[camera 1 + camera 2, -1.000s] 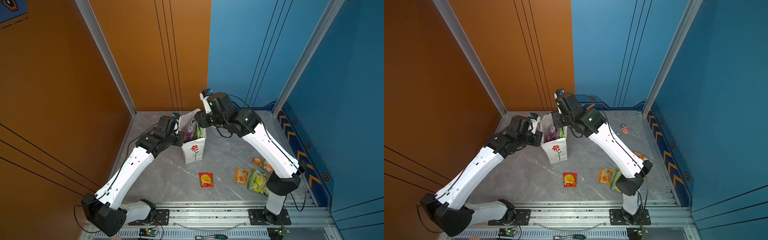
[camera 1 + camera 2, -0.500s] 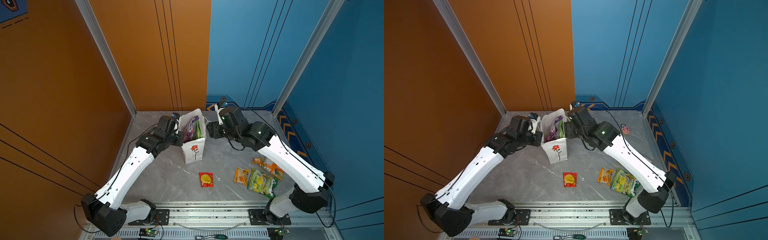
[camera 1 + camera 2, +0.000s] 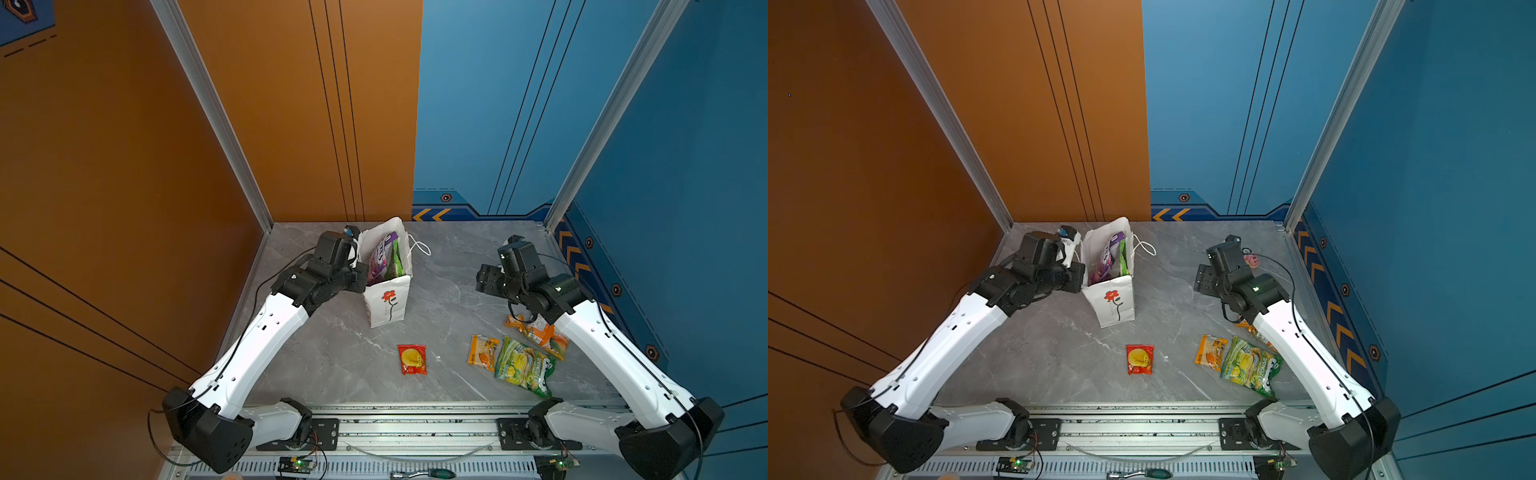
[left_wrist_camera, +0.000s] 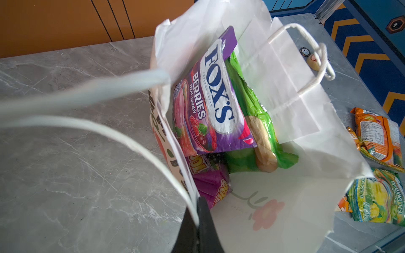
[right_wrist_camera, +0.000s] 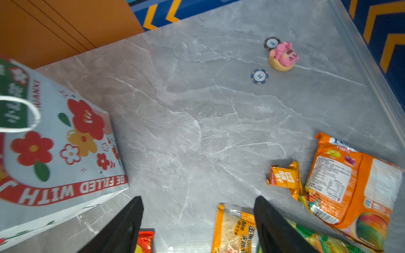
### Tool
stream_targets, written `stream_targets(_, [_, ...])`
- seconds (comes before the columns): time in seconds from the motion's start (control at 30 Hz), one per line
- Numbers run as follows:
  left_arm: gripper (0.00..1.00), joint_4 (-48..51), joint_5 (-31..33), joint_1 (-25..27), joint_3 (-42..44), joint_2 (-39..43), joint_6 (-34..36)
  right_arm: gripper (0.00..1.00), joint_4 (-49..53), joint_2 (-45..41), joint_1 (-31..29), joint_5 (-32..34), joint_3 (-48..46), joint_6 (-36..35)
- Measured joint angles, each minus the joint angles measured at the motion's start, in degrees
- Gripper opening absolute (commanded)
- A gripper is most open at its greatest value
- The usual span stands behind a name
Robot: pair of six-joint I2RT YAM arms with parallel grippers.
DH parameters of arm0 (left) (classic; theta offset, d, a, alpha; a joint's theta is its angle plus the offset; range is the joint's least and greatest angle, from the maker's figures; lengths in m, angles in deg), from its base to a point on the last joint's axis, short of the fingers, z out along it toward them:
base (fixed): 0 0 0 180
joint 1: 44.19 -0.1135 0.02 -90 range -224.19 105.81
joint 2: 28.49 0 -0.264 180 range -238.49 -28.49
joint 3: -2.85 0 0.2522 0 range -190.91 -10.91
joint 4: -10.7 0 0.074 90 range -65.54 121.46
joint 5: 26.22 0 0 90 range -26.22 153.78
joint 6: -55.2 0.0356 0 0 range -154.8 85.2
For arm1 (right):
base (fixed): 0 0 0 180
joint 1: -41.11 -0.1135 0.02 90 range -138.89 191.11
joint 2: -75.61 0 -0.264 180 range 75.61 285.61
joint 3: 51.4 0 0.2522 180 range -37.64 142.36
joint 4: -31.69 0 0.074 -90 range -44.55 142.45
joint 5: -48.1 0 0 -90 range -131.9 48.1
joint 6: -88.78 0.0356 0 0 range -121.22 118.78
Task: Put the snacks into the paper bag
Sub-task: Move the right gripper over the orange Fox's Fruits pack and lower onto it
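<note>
Grey marble table [image 3: 332, 353], orange and blue walls. Finding: right fingers [image 5: 129, 221] stand apart and empty near the orange packet [image 5: 234, 227]. The left fingers [image 4: 206, 225] are pinched on the rim of the paper bag [image 3: 388, 303], holding its mouth wide. Recommendation: descend squarely, take one loose packet by its edge, and clear its neighbours.

You see the paper bag [image 3: 388, 301] upright at the far left-centre, a purple packet [image 3: 382, 254] and a green packet [image 3: 397, 261] sticking out of its mouth. Your left gripper [image 3: 360, 274] is at its left rim; your right gripper [image 3: 482, 280] hangs well to its right. Nearer lie a red packet [image 3: 412, 359], a small orange packet [image 3: 482, 351], a green-yellow packet [image 3: 523, 365], and a larger orange packet [image 3: 542, 334].
</note>
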Motion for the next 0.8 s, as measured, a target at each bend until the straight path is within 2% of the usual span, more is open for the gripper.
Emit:
stream_targets(0.13, [0.0, 0.0, 0.0, 0.0, 0.0, 0.0, 0.0, 0.85, -1.57, -1.75, 13.64, -3.15, -7.63, 1.9])
stream_targets(0.23, [0.0, 0.0, 0.0, 0.0, 0.0, 0.0, 0.0, 0.92, -2.82, -2.03, 24.06, -5.14, -13.64, 3.67])
stream_targets(0.3, [0.0, 0.0, 0.0, 0.0, 0.0, 0.0, 0.0, 0.93, -3.21, -1.95, 28.76, -5.46, -16.46, 4.2])
stream_targets(0.47, [0.0, 0.0, 0.0, 0.0, 0.0, 0.0, 0.0, 1.0, -6.29, -1.36, 37.13, -5.55, -20.83, 6.01])
stream_targets(0.57, [0.0, 0.0, 0.0, 0.0, 0.0, 0.0, 0.0, 1.0, -9.81, -1.14, 41.0, -6.21, -24.04, 7.37])
stream_targets(0.8, [0.0, 0.0, 0.0, 0.0, 0.0, 0.0, 0.0, 1.0, -15.67, 1.84, 44.78, -8.07, -28.0, 7.78])
